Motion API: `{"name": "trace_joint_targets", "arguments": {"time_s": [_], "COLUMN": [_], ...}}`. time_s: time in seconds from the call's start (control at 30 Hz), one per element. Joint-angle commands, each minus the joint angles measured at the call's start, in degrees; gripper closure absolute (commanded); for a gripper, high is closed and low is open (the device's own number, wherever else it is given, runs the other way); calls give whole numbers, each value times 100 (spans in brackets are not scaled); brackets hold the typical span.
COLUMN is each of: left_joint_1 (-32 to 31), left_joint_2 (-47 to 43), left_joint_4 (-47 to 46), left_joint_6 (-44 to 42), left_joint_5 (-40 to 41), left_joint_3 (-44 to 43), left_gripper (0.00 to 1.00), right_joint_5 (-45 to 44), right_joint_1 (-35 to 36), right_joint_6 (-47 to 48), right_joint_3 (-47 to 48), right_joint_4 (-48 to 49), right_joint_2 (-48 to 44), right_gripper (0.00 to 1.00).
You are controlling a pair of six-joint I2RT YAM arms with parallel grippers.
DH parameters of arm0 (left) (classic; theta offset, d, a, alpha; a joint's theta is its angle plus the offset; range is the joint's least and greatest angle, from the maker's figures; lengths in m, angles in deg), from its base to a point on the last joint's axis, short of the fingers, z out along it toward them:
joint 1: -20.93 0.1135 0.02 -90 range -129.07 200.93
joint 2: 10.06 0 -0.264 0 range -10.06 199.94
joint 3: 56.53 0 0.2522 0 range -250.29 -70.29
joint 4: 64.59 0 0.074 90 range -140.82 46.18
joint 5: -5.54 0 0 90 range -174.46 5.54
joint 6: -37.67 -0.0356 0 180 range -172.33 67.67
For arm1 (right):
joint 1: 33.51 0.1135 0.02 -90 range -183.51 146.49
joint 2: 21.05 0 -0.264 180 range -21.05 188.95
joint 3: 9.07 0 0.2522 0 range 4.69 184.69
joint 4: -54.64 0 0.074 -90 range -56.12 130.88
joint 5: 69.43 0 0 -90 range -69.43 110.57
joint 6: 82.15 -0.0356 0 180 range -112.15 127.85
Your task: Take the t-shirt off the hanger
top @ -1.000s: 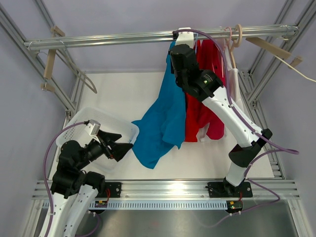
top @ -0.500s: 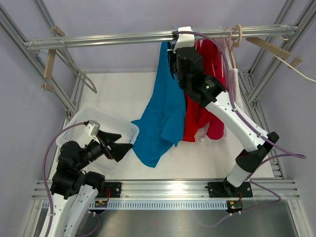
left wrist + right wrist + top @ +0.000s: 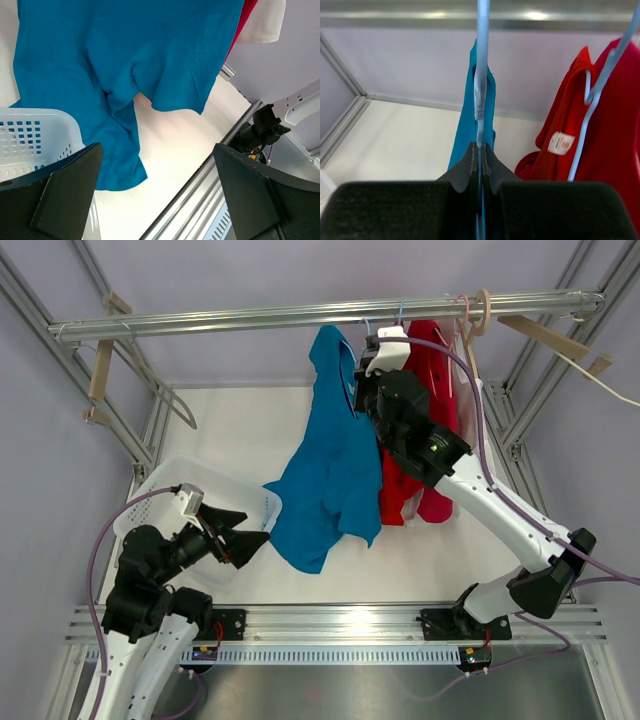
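Looking like a robotics lab: being boxed in by an aluminium frame and blank grey walls, housing robot arms bolted to a rail beside a white table.

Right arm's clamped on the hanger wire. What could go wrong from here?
1. The right gripper pinches only the thin hanger wire; it may twist or slip.
2. The red shirt hangs right beside it; a pull could snag it.
3. The left gripper is open, off the blue t-shirt, so it may drop beside the basket.
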Motion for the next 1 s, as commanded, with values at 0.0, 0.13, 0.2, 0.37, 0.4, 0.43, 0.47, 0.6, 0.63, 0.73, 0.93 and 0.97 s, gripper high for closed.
{"name": "trace_joint_targets", "arguments": {"time_s": [0.0, 0.13, 0.2, 0.37, 0.4, 0.43, 0.47, 0.6, 0.63, 0.73, 0.93, 0.97], "left_joint_1": [-48, -56, -196, -1151, -1381, -1636, -1952, -4678, -5158, -6505, -7412, -7474], "left_joint_2": [219, 870, 1037, 1257, 1301, 1354, 1494, 2162, 2311, 2961, 4517, 4675], "left_joint_4": [-217, -507, -568, -981, -1051, -1096, -1166, -1421, -1421, -1518, -1632, -1632], "left_joint_6": [9, 360, 519, 932, 958, 1002, 1037, 828, 601, 205, -368, -386], "left_joint_5": [-104, -586, -623, -36, 158, 577, 808, 2949, 4147, 5691, 7178, 7339], "left_joint_3": [-50, -287, -515, -814, -832, -841, -832, -981, -1060, -1428, -2307, -2379], "left_gripper": [1, 1, 1, 1, 1, 1, 1, 1, 1, 1, 1, 1], "right_joint_5": [109, -22, -224, -916, -997, -1129, -1199, -1446, -1429, -1333, -1262, -1253], "right_joint_1": [58, 294, 444, 1312, 1436, 1542, 1717, 1859, 1868, 1903, 2070, 2079], "right_joint_6": [-559, -956, -1245, -1388, -1379, -1370, -1318, -1291, -1308, -1440, -1756, -1835], "right_joint_3": [-559, -1115, -1142, -1133, -1124, -1124, -1142, -1054, -1045, -975, -1080, -1150], "right_joint_4": [484, 545, 396, 290, 308, 360, 421, 519, 527, 396, 194, 185], "right_joint_2": [-636, -1058, -1216, -1445, -1472, -1490, -1507, -1534, -1560, -1665, -1894, -1920], "right_gripper": [100, 100, 100, 100, 100, 100, 100, 100, 100, 100, 100, 100]}}
